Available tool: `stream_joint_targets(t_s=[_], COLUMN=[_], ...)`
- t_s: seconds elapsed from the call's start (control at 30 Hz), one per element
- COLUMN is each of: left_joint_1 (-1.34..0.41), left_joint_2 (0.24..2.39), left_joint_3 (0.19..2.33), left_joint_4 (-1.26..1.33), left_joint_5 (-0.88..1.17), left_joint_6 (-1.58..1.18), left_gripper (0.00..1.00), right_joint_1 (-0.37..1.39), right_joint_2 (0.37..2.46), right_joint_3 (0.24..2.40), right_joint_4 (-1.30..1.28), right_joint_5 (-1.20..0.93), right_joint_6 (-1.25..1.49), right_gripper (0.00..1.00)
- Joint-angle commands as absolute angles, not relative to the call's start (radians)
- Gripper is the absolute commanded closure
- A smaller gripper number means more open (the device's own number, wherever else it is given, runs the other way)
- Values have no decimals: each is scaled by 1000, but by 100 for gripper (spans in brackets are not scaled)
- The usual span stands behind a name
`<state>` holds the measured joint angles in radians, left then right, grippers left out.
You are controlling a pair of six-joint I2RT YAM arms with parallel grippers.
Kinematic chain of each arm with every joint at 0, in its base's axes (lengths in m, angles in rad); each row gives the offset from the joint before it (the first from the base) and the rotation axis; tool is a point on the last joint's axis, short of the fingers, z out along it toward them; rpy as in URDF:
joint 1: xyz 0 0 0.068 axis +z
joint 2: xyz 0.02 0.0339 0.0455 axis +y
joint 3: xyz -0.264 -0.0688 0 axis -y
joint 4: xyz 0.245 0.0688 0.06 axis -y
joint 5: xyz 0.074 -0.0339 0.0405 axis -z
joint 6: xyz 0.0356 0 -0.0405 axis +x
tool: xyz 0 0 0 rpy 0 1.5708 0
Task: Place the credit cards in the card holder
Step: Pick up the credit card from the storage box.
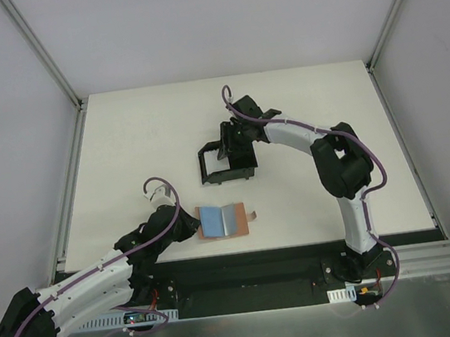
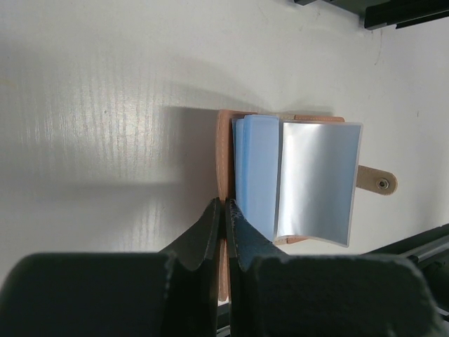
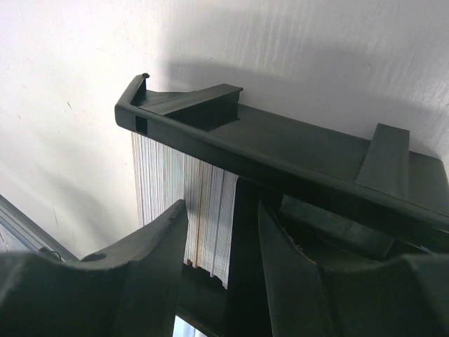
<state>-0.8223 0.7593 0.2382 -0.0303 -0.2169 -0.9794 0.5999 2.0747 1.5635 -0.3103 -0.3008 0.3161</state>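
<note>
Card holder (image 1: 204,232) lies open on the table (image 1: 122,149) near its front edge, left of centre, with its plastic sleeves spread out; the left gripper (image 1: 189,221) sits at its left edge. Box (image 1: 201,167) stands behind, towards mid-table, well apart. A card stack (image 3: 203,210) is on edge inside it, with the right gripper (image 1: 233,138) at the stack.

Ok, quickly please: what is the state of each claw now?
Left claw: closed, pinching the edge of the card holder.
Right claw: open, straddling credit cards in the black box; no clear grip.
</note>
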Motion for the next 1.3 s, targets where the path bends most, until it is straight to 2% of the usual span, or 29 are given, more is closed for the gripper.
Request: stream_joint_targets(t_s=[0.0,0.37,0.9,1.27], left_joint_1=[-807,-805,-804,-804], left_joint_2=[767,767,767,767], left_joint_3=[267,265,259,259], left_joint_4=[-28,-26,-26,-28], left_joint_5=[-207,-204,-201,-199], left_joint_6=[-968,-973,-977,-977], left_gripper=[100,100,100,100], right_joint_1=[603,603,592,584], right_joint_2=[1996,1979,1959,1953], right_joint_3=[1554,1542,1528,1531], right_joint_4=[-308,-307,-313,-368], right_joint_5=[-295,-296,-293,-232], right_joint_6=[301,296,295,258], right_gripper=[54,62,82,88])
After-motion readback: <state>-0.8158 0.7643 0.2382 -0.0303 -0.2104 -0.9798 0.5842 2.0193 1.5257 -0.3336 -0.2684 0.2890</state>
